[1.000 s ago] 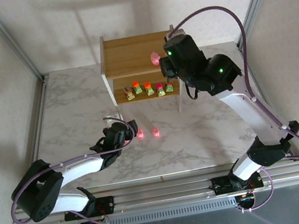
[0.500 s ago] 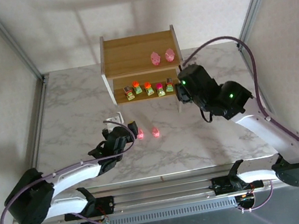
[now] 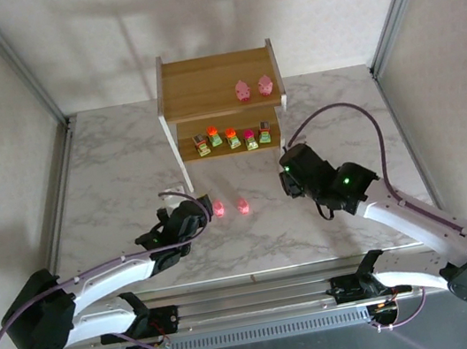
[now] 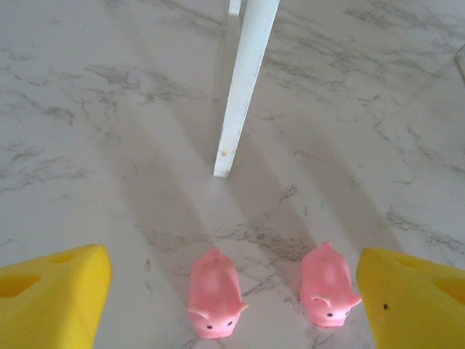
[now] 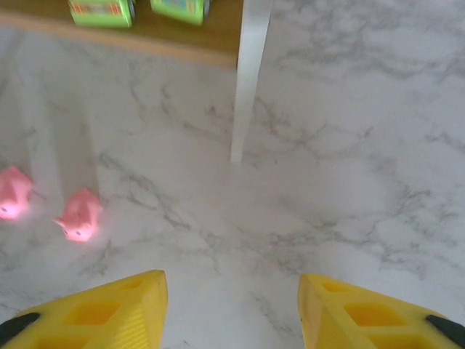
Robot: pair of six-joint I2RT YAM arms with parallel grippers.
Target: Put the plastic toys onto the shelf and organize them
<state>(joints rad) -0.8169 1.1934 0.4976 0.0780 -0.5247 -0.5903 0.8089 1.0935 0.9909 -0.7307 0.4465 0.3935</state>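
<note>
The right gripper (image 3: pixel 292 178) has pulled back off the shelf (image 3: pixel 199 77) and is now well above the table (image 3: pixel 108 177) by the front right leg (image 5: pixel 249 73); a second pig (image 3: pixel 265 85) now sits on the top board just beside the first pig (image 3: pixel 243 91); so that drop looks done; jaws half apart, nothing in them. The left gripper (image 4: pixel 232 305) has barely shifted; its fingers (image 4: pixel 54 298) are spread wide and grip nothing; they point toward the two loose pigs (image 4: pixel 216 293) on the table in front of the shelf, near the front left leg (image 4: pixel 243 80); probably the next pick, but with both pigs close together one may get nudged. The five green blocks (image 3: pixel 232 137) stand in a row on the lower board. Hard to see: back of the lower board hidden under the top one; block top colours tiny from above; both wrist views cut the fingers at the frame edge; whether the left fingers touch the table, cannot tell.
</note>
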